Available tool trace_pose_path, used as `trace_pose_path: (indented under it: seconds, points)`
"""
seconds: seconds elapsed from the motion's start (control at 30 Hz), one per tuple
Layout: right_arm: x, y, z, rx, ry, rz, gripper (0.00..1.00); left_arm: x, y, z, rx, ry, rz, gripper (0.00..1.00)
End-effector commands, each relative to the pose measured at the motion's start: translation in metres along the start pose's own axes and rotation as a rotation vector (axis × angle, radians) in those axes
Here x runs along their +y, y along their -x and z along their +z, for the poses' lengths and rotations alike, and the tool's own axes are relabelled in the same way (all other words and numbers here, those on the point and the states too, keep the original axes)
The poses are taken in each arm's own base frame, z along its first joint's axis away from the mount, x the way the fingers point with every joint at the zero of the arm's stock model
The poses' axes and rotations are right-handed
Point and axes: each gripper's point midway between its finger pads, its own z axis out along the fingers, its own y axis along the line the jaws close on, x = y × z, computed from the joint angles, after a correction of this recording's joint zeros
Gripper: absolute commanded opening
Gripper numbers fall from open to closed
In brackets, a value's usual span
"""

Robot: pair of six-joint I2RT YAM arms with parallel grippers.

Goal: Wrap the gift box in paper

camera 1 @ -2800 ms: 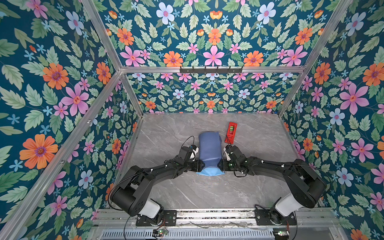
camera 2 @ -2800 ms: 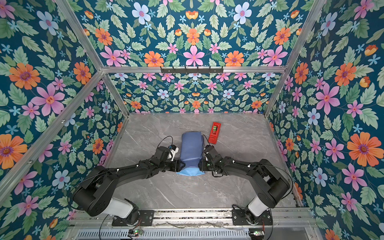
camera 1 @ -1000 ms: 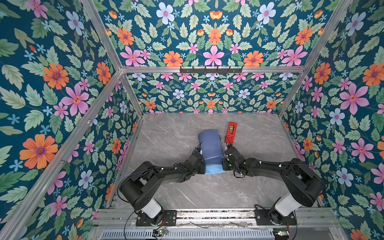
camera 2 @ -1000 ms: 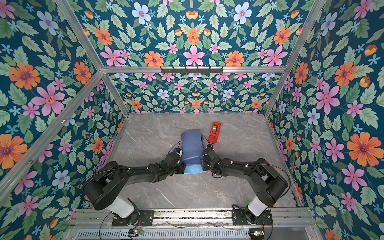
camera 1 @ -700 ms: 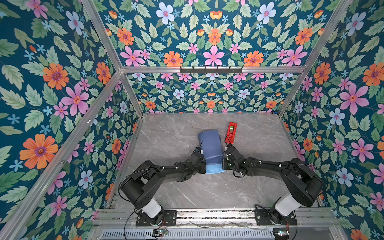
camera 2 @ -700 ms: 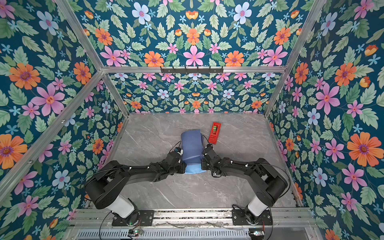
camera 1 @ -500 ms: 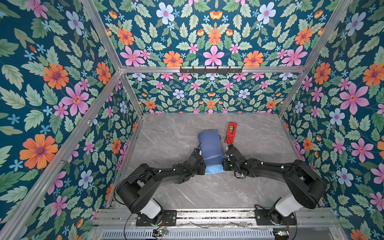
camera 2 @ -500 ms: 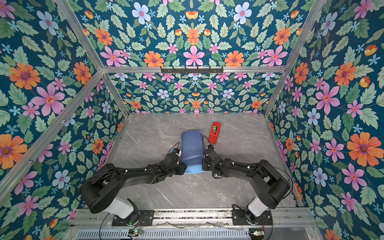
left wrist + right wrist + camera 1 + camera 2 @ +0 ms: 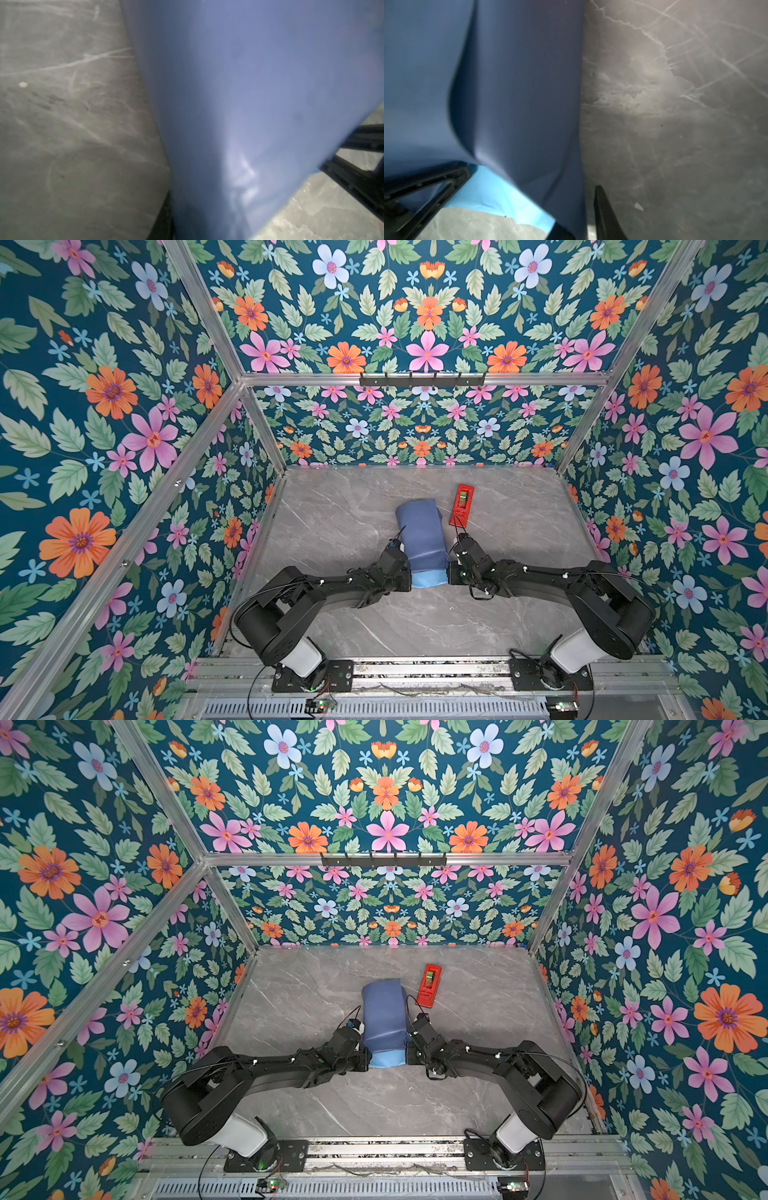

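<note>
paper [image 9: 420,531] draped over hidden gift box, mid-worktop [image 9: 332,510], light-blue flap toward near edge | left gripper [image 9: 406,573], right gripper [image 9: 451,570] flank that end; apart or clamped, cannot tell | paper likely thin, springy, tear-prone: pinch flap corners against stiff box

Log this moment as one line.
paper: dark side up, draped; box: hidden; left pincer: at near left edge; right pincer: at near right edge; grips: unclear; tape: apart

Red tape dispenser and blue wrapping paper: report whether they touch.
Apart. Both top views show grey table between the red tape dispenser and the slate-blue paper.
</note>
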Motion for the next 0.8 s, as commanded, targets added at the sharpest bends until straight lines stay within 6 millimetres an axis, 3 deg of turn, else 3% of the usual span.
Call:
trace_pose_path:
  seconds: [0.0,0.2,0.53,0.6,0.77]
  points:
    - [0.002,0.009,0.001,-0.03,-0.005,-0.005,0.14,0.004,-0.001,0.003,0.008,0.026,0.013,0.12]
    - [0.002,0.01,0.004,-0.03,-0.017,-0.01,0.05,0.006,-0.002,0.003,0.013,0.037,0.015,0.0]
    - [0.001,0.009,0.003,-0.022,-0.023,-0.014,0.0,0.005,-0.002,0.003,0.011,0.032,0.013,0.0]
    - [0.0,0.006,0.0,-0.014,-0.021,-0.02,0.08,0.005,-0.002,0.001,0.008,0.026,0.013,0.01]
    - [-0.003,-0.001,-0.012,-0.008,-0.007,-0.033,0.28,0.005,-0.004,-0.006,0.005,0.014,0.009,0.21]
